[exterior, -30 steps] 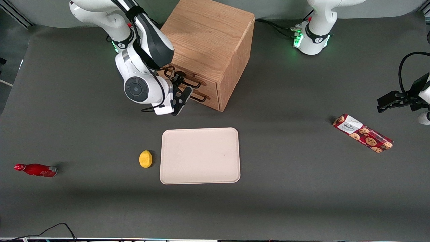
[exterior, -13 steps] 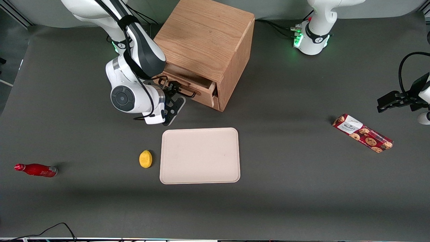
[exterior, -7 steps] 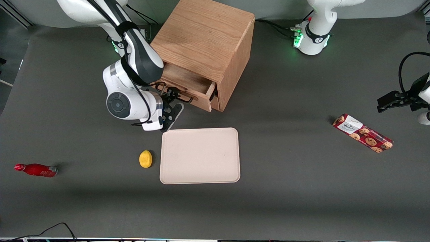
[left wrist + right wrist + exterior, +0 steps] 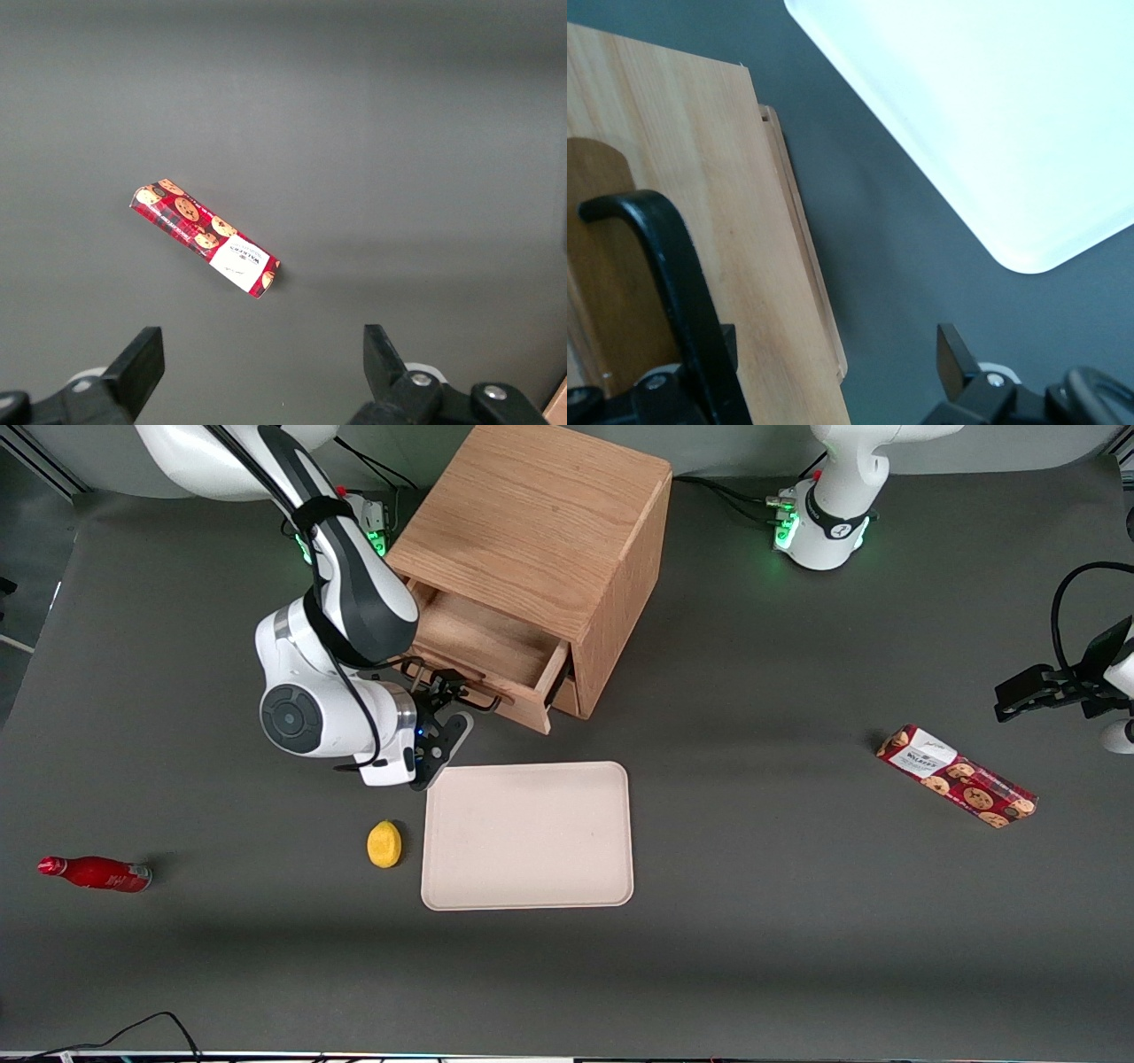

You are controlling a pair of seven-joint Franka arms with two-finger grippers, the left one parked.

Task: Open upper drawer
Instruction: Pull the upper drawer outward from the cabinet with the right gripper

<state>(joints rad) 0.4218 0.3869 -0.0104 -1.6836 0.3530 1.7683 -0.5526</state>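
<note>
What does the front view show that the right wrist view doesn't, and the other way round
Only the front view shows the lemon, red bottle, cookie box and the upper drawer's open inside. Only the right wrist view shows the handle against the drawer front close up. Both show the tray and the gripper at the handle.

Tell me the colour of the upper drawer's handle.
Black; the upper drawer handle shows best in the right wrist view, with the hand at it.
</note>
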